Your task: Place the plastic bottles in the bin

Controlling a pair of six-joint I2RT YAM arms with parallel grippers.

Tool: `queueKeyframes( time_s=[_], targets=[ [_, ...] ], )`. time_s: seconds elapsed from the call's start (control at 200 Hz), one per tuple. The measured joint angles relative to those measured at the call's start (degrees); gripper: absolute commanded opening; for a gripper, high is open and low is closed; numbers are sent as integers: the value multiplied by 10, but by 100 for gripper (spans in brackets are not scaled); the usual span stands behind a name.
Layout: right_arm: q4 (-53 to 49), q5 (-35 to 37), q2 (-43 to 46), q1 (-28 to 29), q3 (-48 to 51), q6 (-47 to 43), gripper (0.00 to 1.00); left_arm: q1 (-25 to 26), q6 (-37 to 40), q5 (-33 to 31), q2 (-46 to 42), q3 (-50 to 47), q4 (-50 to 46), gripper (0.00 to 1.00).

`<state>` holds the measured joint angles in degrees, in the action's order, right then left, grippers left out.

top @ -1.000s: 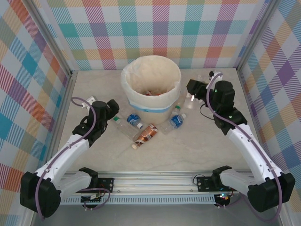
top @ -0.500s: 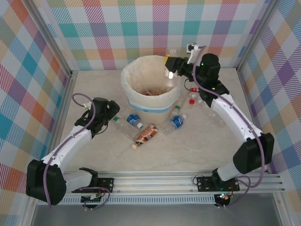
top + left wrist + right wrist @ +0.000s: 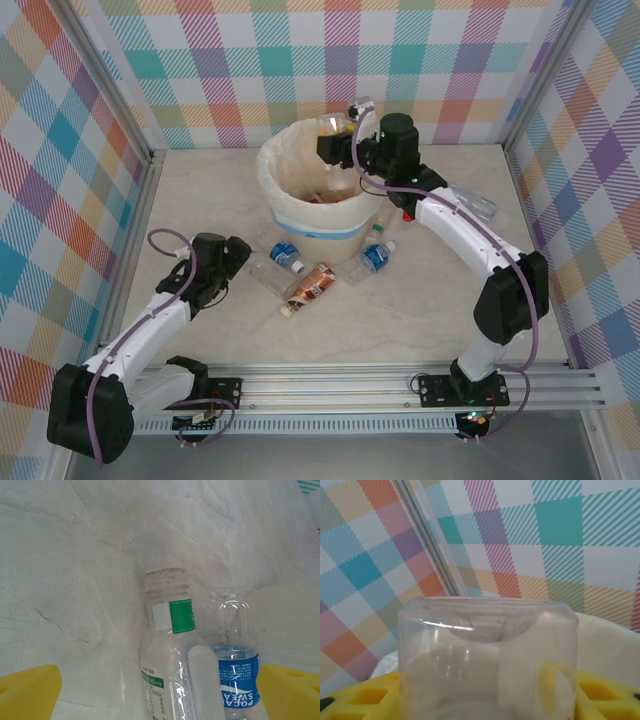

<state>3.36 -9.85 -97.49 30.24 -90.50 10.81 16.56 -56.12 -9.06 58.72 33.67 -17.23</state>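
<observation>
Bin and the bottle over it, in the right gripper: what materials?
Bin: probably matte cream plastic, opaque wall; the liner looks like thin film, wrinkled at the rim. Bottle: clear glossy plastic, likely; the plaid wall shows through it.

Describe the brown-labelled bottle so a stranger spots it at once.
Find the big cream bin mid-table. In front of it, the brown bottle lies on its side, nearest the silver rail. Only its label is brown; the flanking bottles have blue ones.
</observation>
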Motion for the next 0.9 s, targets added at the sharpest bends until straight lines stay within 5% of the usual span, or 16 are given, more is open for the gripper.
queueKeyframes(
  time_s=[0.335,0.575,0.9],
  targets=[
    [-90,56,-21,16,-36,-64,90,50,-35,7,47,-5,5,100],
    [-91,30,46,16,5,-70,100,69,-50,19,86,-5,52,99],
    [-60,12,191,16,118,-71,100,117,-78,15,152,18,68,97]
  ],
)
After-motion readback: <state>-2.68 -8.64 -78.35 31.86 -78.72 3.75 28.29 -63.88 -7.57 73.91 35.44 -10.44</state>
